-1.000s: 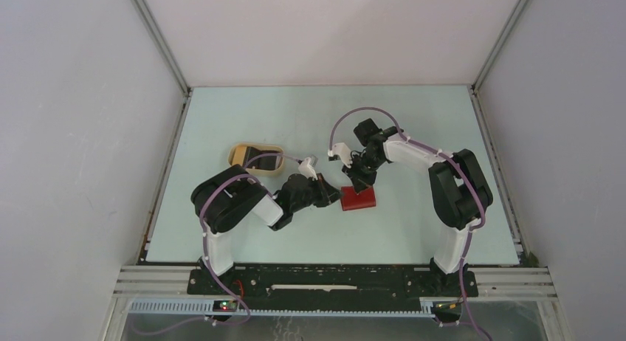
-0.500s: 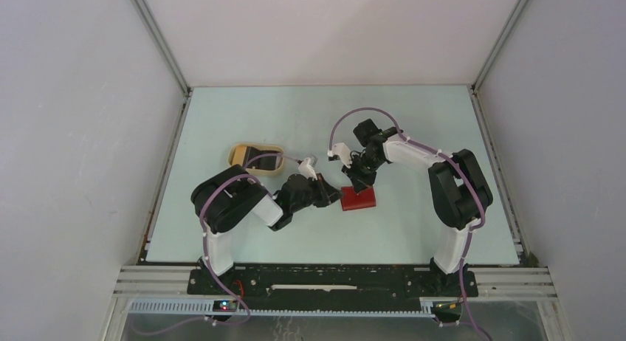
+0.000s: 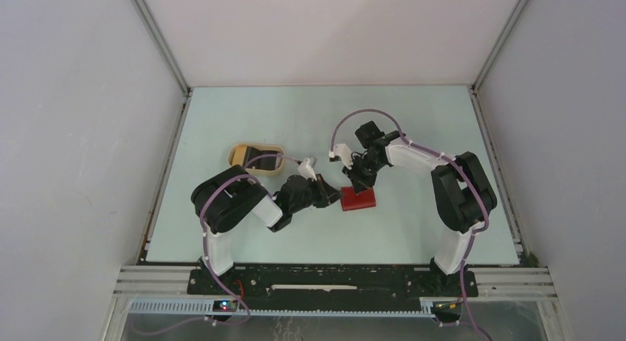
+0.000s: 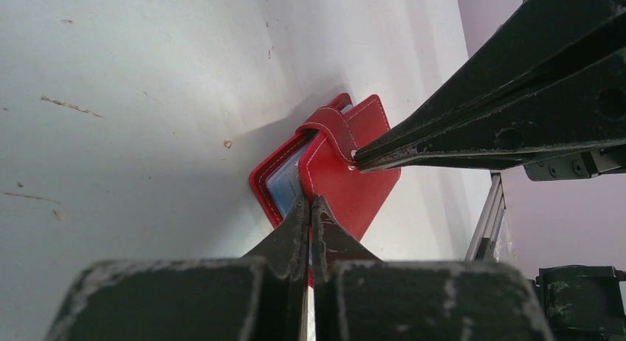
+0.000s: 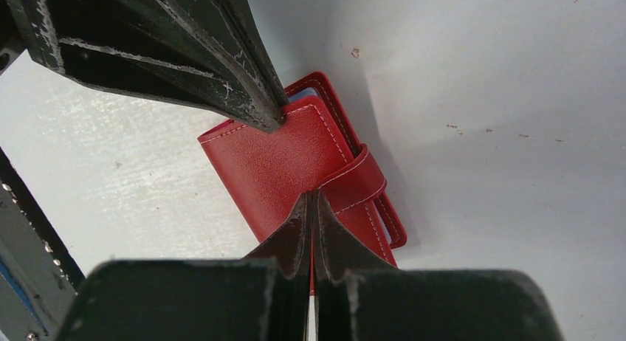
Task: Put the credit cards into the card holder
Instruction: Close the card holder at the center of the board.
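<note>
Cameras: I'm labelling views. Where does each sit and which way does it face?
Top external: above, behind the bases, looking down on the table; both arms show.
Left wrist: on that arm, facing past the shut left gripper at the wallet.
Right wrist: likewise, past the shut right gripper at the wallet.
Shared: wallet and both grippers.

Looked like a robotics lab test cell rather than a home or shop: boxed in on three sides by plain grey-white panels [image 3: 74, 134] set in aluminium frame rails [image 3: 159, 38], over a bare pale-green worktop [image 3: 295, 119], scuffed and speckled in the wrist views. Held a black-and-white left arm [image 3: 229, 208] and right arm [image 3: 458, 193], bolted side by side to a black base plate [image 3: 399, 280] on slotted aluminium extrusion [image 3: 151, 282] and trailed by purple cables [image 3: 362, 111]. Showed a slotted cable duct [image 3: 170, 306] and small lit circuit boards [image 3: 224, 305] along the near edge.
</note>
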Robot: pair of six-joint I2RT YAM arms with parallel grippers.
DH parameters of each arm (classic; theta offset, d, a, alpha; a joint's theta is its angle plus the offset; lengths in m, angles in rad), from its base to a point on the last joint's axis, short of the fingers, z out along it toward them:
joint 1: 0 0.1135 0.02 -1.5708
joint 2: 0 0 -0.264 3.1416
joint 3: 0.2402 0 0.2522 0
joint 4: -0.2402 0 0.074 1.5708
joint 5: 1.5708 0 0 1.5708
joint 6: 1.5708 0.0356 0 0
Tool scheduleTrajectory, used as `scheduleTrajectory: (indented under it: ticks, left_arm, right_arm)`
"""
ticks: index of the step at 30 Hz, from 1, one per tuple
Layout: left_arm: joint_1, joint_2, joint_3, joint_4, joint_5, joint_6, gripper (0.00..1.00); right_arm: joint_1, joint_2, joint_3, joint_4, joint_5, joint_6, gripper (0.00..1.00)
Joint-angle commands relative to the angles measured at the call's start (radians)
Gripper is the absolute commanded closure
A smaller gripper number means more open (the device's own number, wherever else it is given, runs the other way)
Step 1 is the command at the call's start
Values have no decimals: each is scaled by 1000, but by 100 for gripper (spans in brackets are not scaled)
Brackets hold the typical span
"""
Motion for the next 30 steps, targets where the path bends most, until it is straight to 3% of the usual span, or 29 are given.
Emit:
scheduleTrajectory:
  ticks: [1,30]
  left_arm:
    - [-2,8,-25,41,3,-8,100]
    - [1,-2,-44,69,21,-33,100]
  right_arm:
    - [21,70,-101,-56,70,6,100]
    - [28,-52,-302,36,98,61,100]
